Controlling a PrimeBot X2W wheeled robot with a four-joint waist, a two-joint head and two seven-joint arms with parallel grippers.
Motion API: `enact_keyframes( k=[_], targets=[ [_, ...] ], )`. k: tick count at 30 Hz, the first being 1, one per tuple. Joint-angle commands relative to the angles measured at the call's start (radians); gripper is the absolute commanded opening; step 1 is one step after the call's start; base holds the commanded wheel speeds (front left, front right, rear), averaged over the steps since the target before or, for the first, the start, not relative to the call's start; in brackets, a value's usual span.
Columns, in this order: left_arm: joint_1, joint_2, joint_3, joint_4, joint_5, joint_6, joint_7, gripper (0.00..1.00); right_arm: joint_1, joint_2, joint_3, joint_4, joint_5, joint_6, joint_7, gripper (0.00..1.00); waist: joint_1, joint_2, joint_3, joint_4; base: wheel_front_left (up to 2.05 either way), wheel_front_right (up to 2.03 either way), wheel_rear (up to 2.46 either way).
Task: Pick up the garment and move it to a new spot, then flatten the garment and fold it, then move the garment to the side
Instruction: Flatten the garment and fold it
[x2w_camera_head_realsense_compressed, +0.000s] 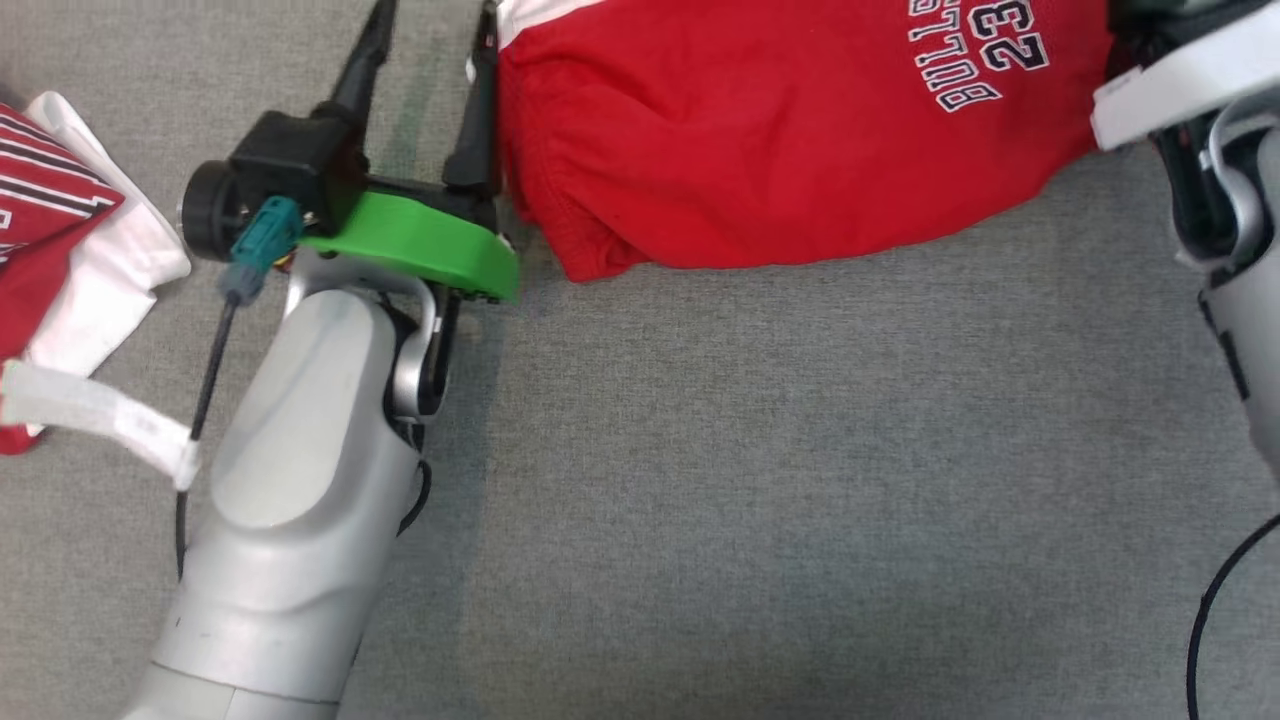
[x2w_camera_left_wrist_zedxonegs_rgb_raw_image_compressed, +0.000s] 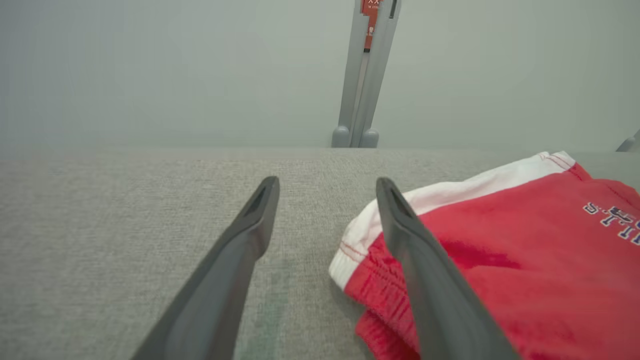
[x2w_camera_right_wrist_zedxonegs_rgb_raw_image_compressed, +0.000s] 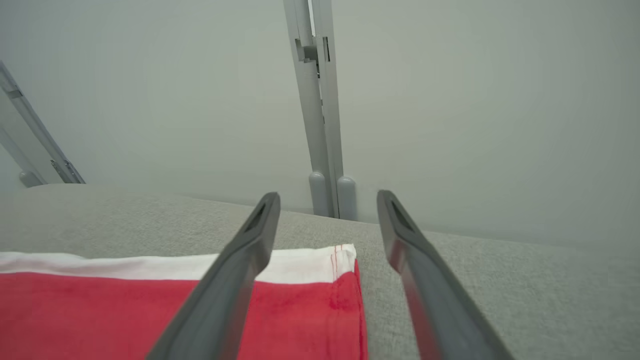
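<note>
While the left gripper (x2w_camera_left_wrist_zedxonegs_rgb_raw_image_compressed: 327, 184) and right gripper (x2w_camera_right_wrist_zedxonegs_rgb_raw_image_compressed: 328, 197) are seen open and empty, the red garment (x2w_camera_head_realsense_compressed: 780, 150) is judged folded, not yet moved aside.

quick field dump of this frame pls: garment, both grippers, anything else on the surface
garment: red shorts, white band along the far edge, "BULLS 23" print, lying on the grey surface
left gripper: open, holding nothing, at the shorts' left edge
right gripper: open, holding nothing, straddling the shorts' right far corner
contact: cannot tell whether any finger touches the cloth
other: second garment, red and white, at the far left of the head view
</note>
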Motion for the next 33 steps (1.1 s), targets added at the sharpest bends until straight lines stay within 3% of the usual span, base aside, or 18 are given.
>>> enact_keyframes(
  k=[1,8,18,24,33],
  targets=[
    [0.037,0.010,0.027,-0.034,0.010,0.014,-0.004,1.00,0.055,0.021,-0.033,-0.042,-0.031,-0.001,-0.002,1.00,0.0000,0.0000,-0.045,-0.040,0.00,0.00,0.00],
    [0.171,0.041,0.138,-0.192,0.082,0.059,-0.004,1.00,0.296,0.126,-0.180,-0.253,-0.158,-0.001,-0.003,1.00,0.0000,0.0000,-0.121,-0.100,0.00,0.00,0.00],
    [0.367,0.072,0.210,-0.298,0.132,0.063,-0.004,1.00,0.575,0.222,-0.250,-0.395,-0.204,-0.001,-0.003,1.00,0.0000,0.0000,-0.221,-0.162,0.00,0.00,0.00],
    [0.472,0.062,0.217,-0.325,0.138,0.072,-0.005,1.00,0.676,0.242,-0.256,-0.434,-0.215,-0.001,-0.003,1.00,0.0000,0.0000,-0.251,-0.174,0.00,0.00,0.00],
    [0.518,0.048,0.203,-0.317,0.132,0.075,-0.005,1.00,0.706,0.231,-0.261,-0.439,-0.216,-0.001,-0.003,1.00,0.0000,0.0000,-0.268,-0.168,0.00,0.00,0.00]
  ],
)
